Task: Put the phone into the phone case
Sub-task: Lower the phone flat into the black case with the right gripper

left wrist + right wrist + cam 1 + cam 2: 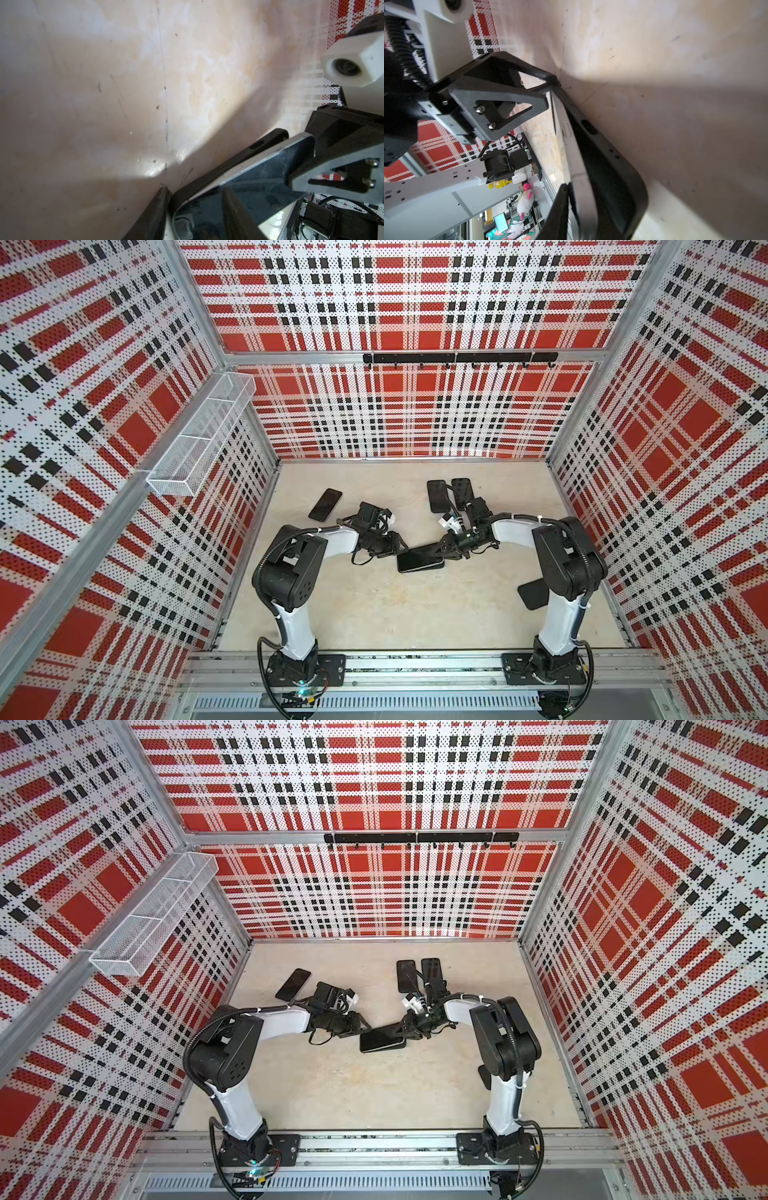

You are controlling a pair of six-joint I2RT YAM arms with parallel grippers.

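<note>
The phone [417, 561] lies mid-table [374, 614], screen up, between the two grippers. Its silver edge [571, 149] sits partly in the black case [608, 170]. One long side rides above the case wall, so it is tilted, not seated.

The left gripper [401, 546] is at the phone's left corner, fingers apart and astride that corner. One finger [153, 216] touches the case's outside and the other lies over the glass. I cannot tell whether they press. The right gripper [441, 551] covers the opposite end, and a finger [560, 214] lies against the screen side. Its other finger is hidden, so I cannot tell whether it clamps.

A spare phone [325, 504] lies far left, beyond the left wrist. A pair of phones [437, 495] lies side by side behind the right wrist, crossed by its cables. A dark slab [533, 593] is half hidden behind the right arm [569, 560]. A mesh basket [203, 431] and a hook rail [459, 358] hang on the walls.

Count: four phones, one black case, one unidentified slab, two arms.
</note>
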